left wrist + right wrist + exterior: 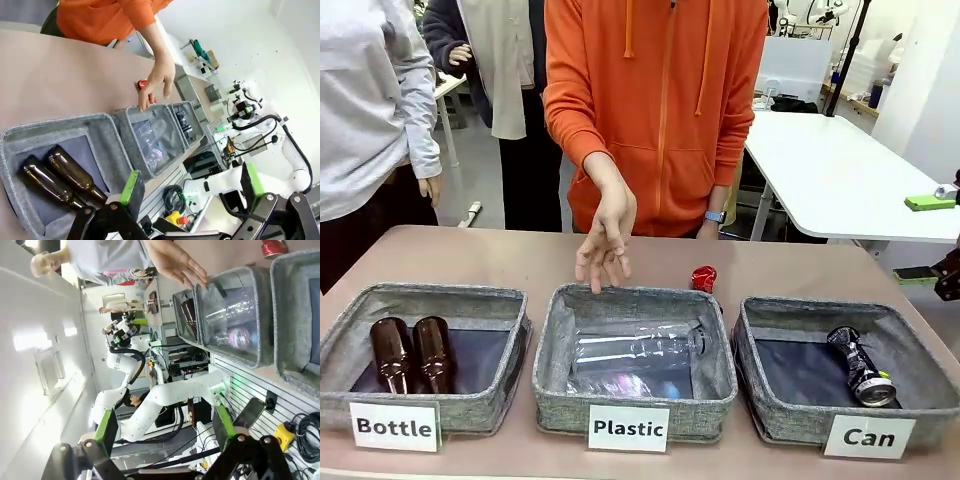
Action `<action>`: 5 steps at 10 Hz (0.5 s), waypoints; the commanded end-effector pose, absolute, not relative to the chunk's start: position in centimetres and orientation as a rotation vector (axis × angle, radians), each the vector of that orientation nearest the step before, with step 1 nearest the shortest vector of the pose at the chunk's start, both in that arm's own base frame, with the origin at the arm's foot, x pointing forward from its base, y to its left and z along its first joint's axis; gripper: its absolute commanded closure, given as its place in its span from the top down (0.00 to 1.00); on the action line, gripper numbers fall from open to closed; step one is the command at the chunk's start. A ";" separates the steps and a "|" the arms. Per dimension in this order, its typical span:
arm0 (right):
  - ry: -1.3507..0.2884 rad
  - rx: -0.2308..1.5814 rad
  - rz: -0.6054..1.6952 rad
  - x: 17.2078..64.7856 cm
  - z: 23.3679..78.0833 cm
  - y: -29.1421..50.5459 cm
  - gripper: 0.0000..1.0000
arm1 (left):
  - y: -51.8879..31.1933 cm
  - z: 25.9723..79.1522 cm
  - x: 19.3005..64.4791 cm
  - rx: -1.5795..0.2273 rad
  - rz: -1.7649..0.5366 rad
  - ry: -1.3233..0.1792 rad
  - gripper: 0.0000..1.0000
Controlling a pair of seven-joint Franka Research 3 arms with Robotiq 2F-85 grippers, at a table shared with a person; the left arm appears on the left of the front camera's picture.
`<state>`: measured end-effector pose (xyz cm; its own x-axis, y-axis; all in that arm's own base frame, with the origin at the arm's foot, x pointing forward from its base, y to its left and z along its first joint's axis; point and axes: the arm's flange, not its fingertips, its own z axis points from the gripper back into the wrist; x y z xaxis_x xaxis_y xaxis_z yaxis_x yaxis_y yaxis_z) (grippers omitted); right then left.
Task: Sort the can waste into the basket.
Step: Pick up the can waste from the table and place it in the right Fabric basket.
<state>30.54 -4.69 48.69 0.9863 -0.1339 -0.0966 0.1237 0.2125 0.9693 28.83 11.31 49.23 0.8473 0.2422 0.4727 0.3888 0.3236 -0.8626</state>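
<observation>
- Front view: the red crushed can (704, 278) is lying on the tabletop (500, 260), just beyond the far-right corner of the "Plastic" basket and outside it. The dark printed can (860, 367) is already lying inside the "Can" basket, its long axis running from far-left to near-right. A person's hand (605, 240) is hovering farther left of the basket, fingers down.
- Left wrist view: the left pincer (191, 179) is standing wide open, gripping nothing. From here the red crushed can (142, 85) is sitting well apart, beyond the far edge of the "Plastic" basket, with the person's hand (159, 80) reaching over it.
- Right wrist view: the right pincer (165, 425) is also gaping open and empty. The red crushed can (273, 247) is showing just past the "Can" basket (282, 330) corner. It is too squashed to read a long axis. The right arm is probably the nearer one.
</observation>
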 end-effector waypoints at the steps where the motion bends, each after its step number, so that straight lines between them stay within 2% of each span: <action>1: -0.013 1.342 -0.163 30.4 48.8 -4.7 1.00 | 11.6 49.5 28.6 -1.273 -0.083 -0.599 1.00; 5: -0.013 1.342 -0.163 30.4 48.8 -4.7 1.00 | 11.6 49.5 28.6 -1.273 -0.083 -0.599 1.00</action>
